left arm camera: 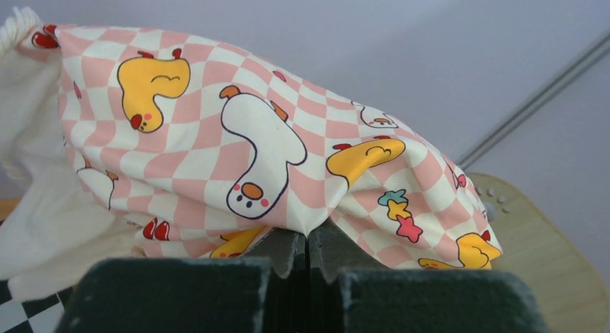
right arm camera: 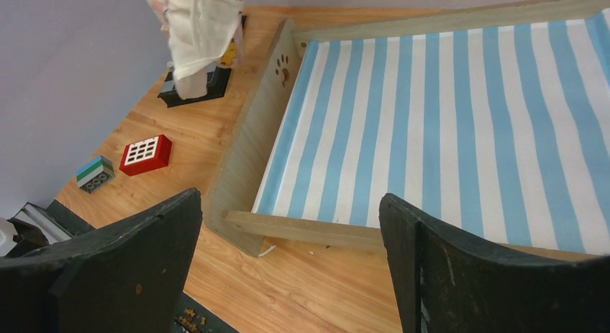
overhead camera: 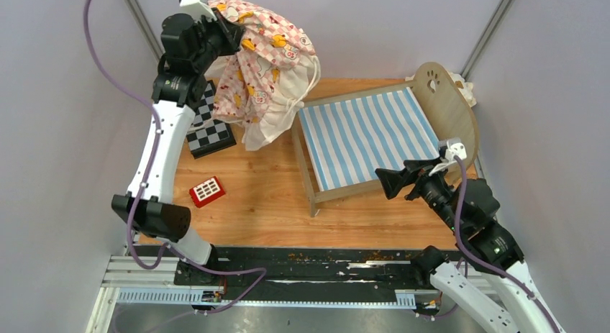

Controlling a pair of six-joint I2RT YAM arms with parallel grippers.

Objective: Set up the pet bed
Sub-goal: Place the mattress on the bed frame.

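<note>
The pet bed stands on the wooden board at centre right, with its striped base bare and its paw-print headboard at the far right. My left gripper is raised at the back left and shut on the pink checkered duck-print cushion, which hangs down from it. In the left wrist view the cushion's fabric is pinched between the closed jaws of the left gripper. My right gripper hovers open at the bed's near side rail, holding nothing.
A black-and-white checkered block lies under the hanging cushion. A red block sits on the board near the left arm, and a small blue-green block lies beside it. Something cream-coloured peeks out behind the headboard. Grey walls enclose the board.
</note>
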